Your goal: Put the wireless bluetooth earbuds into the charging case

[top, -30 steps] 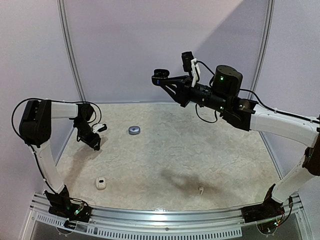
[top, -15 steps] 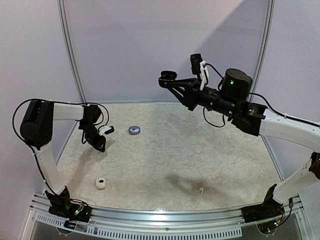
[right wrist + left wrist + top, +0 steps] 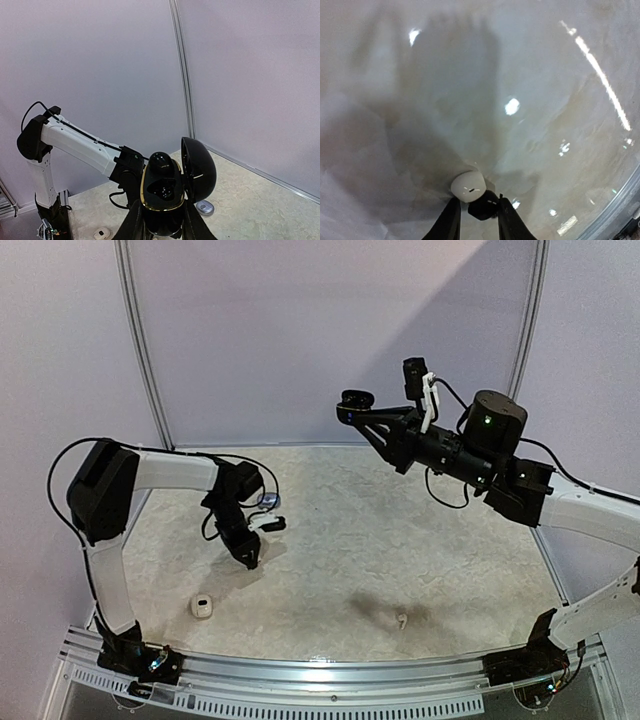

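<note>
both sides loaded up
left claw [image 3: 479, 202] pinched on a black earbud [image 3: 483, 208] low over the tabletop [image 3: 545, 75]; right claw [image 3: 162, 215] clamps the open black charging case [image 3: 161, 192] up high.

Top camera: high behind the table [image 3: 400, 530], looking down. Left wrist camera: close above the table. Right wrist camera: raised, facing the left arm [image 3: 75, 142], shared with top.

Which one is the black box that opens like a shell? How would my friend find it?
Look at the right arm, raised high over the table. Its jaws pinch a shiny black charging case with its lid flipped open. The grey case and white case lie down on the table.
</note>
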### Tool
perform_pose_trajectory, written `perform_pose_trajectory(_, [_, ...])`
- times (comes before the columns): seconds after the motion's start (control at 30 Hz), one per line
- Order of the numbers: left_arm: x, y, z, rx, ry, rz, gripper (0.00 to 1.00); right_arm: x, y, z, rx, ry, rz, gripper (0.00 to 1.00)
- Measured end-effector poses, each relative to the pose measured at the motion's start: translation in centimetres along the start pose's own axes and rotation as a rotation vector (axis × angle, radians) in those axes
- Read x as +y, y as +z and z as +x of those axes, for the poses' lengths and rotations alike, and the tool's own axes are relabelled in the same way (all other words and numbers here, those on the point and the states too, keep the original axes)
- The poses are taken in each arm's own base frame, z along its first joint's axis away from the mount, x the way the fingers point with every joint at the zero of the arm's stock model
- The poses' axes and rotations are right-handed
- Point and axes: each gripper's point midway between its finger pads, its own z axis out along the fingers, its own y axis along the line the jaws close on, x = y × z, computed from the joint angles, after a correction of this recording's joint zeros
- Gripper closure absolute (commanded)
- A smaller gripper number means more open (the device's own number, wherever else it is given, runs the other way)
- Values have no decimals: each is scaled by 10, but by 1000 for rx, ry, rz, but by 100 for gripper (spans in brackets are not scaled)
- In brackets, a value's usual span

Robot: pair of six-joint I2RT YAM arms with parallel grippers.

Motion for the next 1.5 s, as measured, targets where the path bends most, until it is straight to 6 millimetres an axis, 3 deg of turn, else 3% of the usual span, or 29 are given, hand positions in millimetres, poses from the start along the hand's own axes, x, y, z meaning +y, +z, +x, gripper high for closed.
perform_pose_trajectory(0.3, [-75, 21, -55, -21, 147, 69, 72, 4, -15, -5, -13, 0, 6, 100])
perform_pose_trajectory(0.47, [-93, 26, -78, -57, 165, 94, 71, 4, -23, -6, -8, 0, 15, 100])
perform_pose_trajectory(0.53, [-94, 26, -80, -61, 159, 98, 68, 4, -26, -6, -8, -2, 18, 100])
perform_pose_trajectory(0.83, [-92, 20, -83, -84, 191, 120, 20, 4, -28, -6, -9, -8, 21, 100])
perform_pose_trajectory(0.93, [-88, 15, -82, -84, 238, 122, 10, 3, -26, -3, -2, -9, 21, 100])
perform_pose_trajectory(1.03, [-83, 5, -77, -80, 303, 138, 12, 2, -22, 4, 16, -9, 20, 100])
perform_pose_trajectory(1.23, [-75, -30, -59, -99, 550, 132, 28, 1, -14, 14, 42, -6, 14, 100])
perform_pose_trajectory(1.5, [-67, -16, -43, -62, 853, 92, 28, 5, -8, 10, 41, -5, -10, 100])
